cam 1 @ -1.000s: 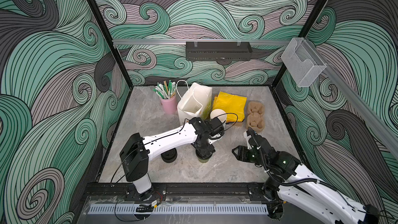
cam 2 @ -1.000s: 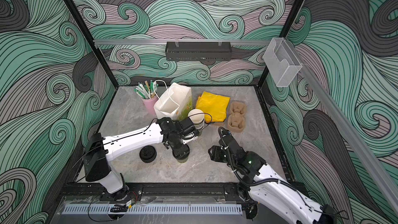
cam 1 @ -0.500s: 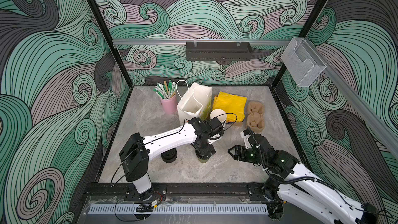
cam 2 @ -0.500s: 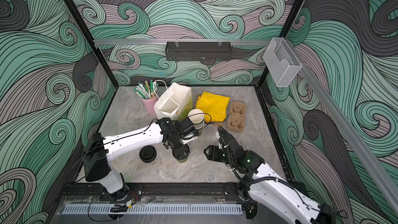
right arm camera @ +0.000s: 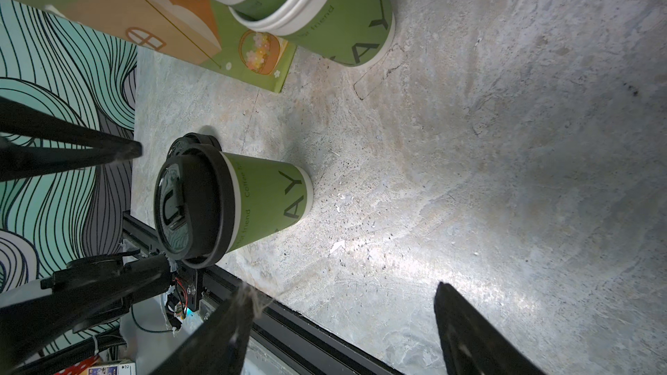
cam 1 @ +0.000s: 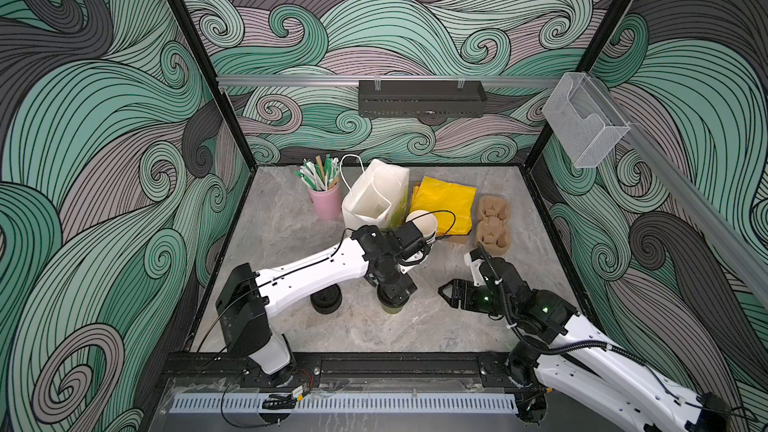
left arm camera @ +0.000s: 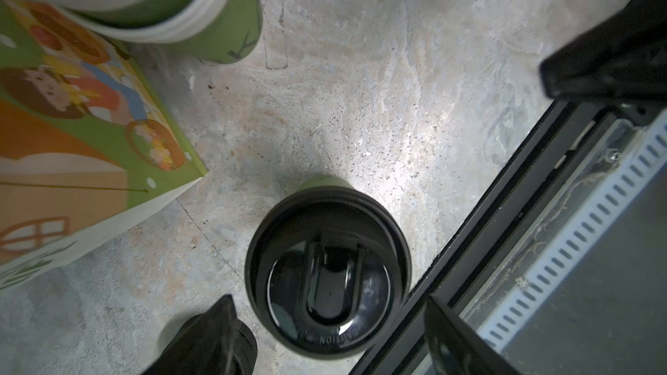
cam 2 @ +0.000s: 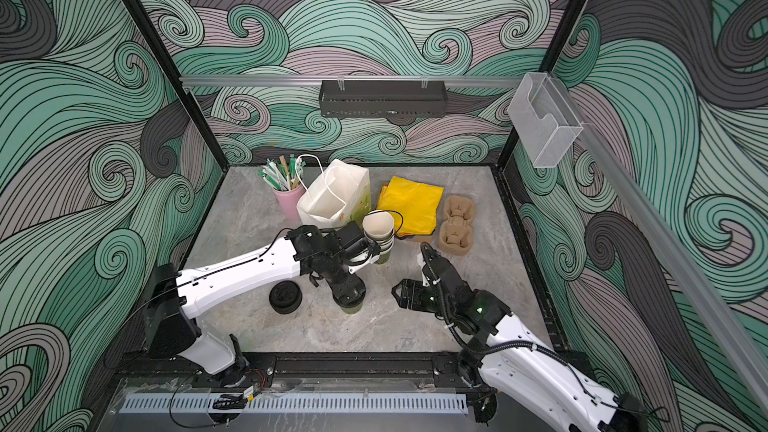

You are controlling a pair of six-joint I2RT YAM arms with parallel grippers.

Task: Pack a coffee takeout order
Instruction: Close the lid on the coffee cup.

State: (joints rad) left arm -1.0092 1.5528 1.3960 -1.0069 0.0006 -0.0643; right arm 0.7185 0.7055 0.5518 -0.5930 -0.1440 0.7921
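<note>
Directly above the lidded cup (left arm camera: 328, 275), left gripper (left arm camera: 330, 315), jaws apart.

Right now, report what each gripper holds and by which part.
Nothing is held. The left gripper stands open around the green paper cup with black plastic lid, not gripping it; the right gripper is open and empty.

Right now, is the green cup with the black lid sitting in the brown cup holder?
No, the lidded green cup stands on the table, while the brown cup carrier sits empty farther back.
</note>
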